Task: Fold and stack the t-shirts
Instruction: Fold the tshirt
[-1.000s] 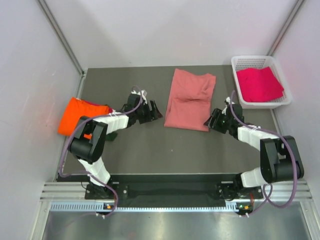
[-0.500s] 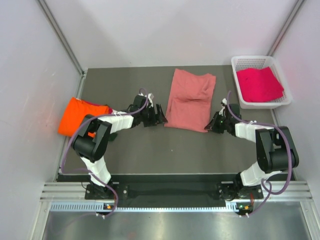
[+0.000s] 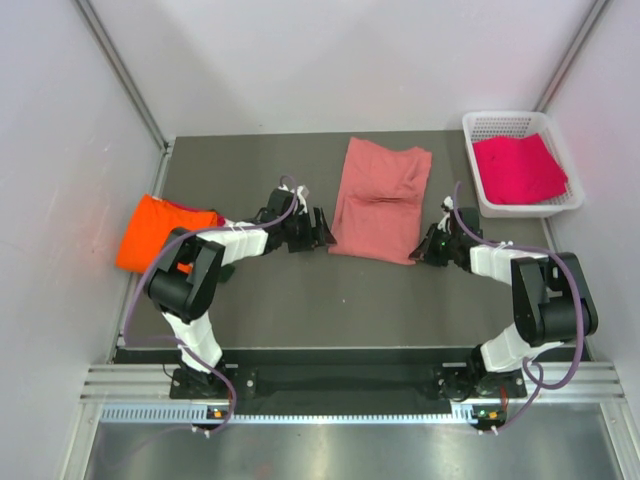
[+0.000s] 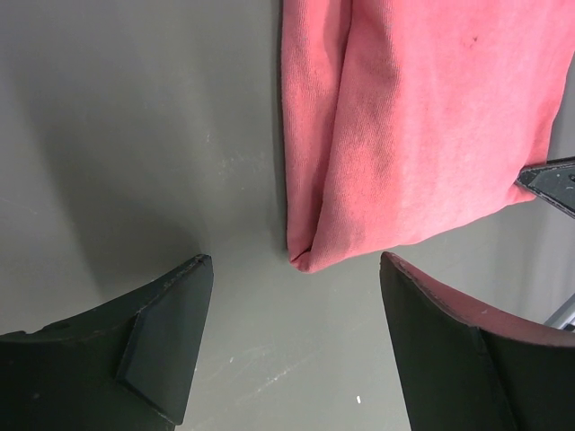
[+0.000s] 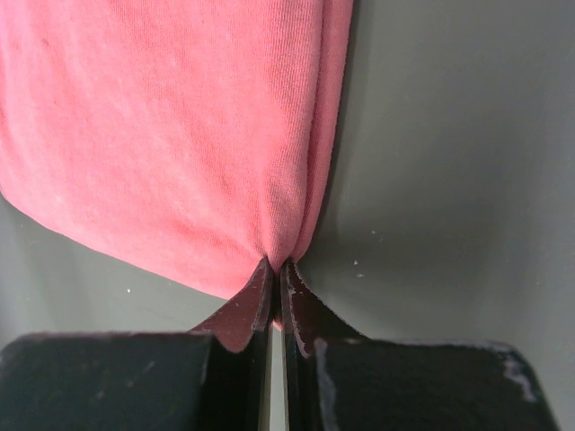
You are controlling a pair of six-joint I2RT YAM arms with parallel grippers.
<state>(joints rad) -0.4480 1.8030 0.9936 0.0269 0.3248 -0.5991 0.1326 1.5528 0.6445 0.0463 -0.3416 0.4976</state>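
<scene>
One corner of the salmon-pink t-shirt (image 5: 180, 117) sat pinched in your right claw (image 5: 274, 266), ready for folding; your left claw (image 4: 295, 262) stood spread before another.

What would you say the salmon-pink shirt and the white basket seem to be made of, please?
The salmon-pink shirt: soft knit cloth, likely cotton jersey, matte; fine knit lines and folds show. The white basket: probably rigid plastic; evenly moulded mesh walls.

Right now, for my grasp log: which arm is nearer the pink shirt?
Right. The right fingers pinch the pink shirt at its near right corner; the left fingers stand open short of its left corner.
</scene>
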